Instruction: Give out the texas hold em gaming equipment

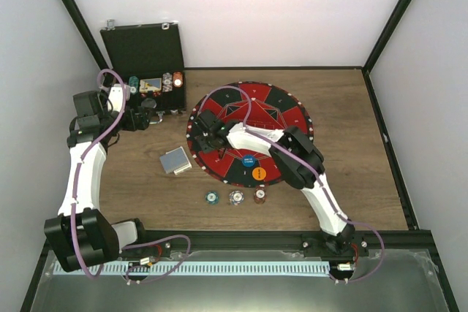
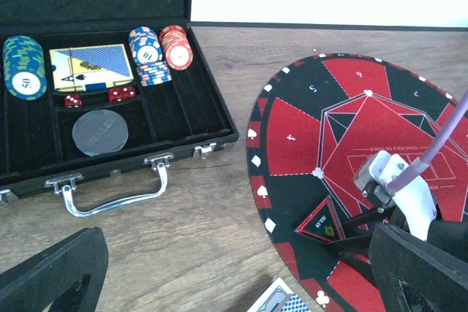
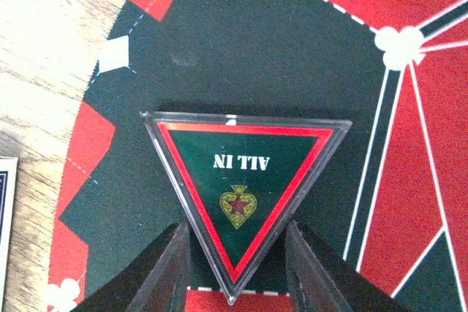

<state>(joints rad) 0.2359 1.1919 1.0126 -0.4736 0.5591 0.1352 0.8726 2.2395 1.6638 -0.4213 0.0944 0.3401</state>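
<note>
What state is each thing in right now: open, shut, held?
Black hinged case: open, lid raised.
Green-and-red triangular ALL IN marker: gripped at its tip, over round red-and-black mat.
Left gripper: open, empty.
Right gripper: shut on the marker.

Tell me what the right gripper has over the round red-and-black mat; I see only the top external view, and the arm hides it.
Observer: The right gripper is closed on the tip of a green triangular plastic "ALL IN" plaque, over a black segment of the round mat.
Operator: What is in the open black case?
Observer: It holds chip stacks, a blue-backed card deck, red dice and a grey round dealer disc.
Operator: And the left gripper?
Observer: Open and empty, near the case's metal handle.
</note>
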